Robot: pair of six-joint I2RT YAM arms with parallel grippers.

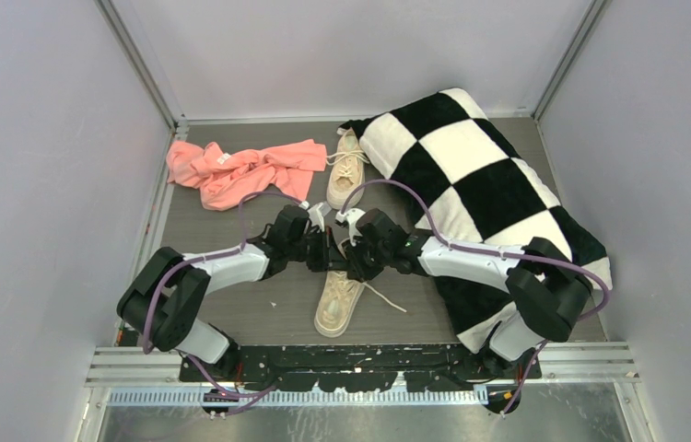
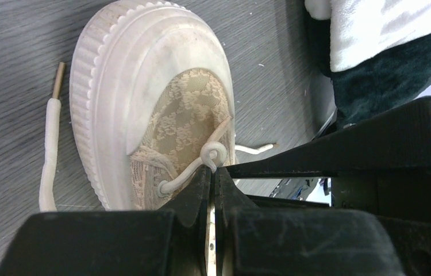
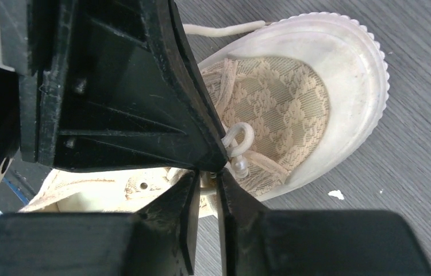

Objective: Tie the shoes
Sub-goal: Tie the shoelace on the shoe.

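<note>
I am viewing the near shoe (image 1: 337,302) lying on the grey table (image 1: 231,313) between the two arms, its toe cap pointing away from the arm bases. Both wrists are converging over its lacing area. The left gripper (image 2: 213,172) is showing its fingers pressed together, and they are pinching a curled loop of the lace (image 2: 213,152) that is running up from an eyelet just behind the toe cap. The right gripper (image 3: 206,181) is meeting it from the opposite side, tip almost against tip. Its jaws are standing a narrow slit apart with something pale showing in the slit, and I cannot tell whether they are gripping the lace or only framing it. One loose lace end (image 2: 49,149) is trailing on the table beside the sole, and another strand is lying out on the opposite side. The far shoe (image 1: 346,170) is resting further back, well apart from both grippers, between the pink cloth (image 1: 245,170) and the black-and-white checkered pillow (image 1: 480,184), just beside the pillow's edge.
</note>
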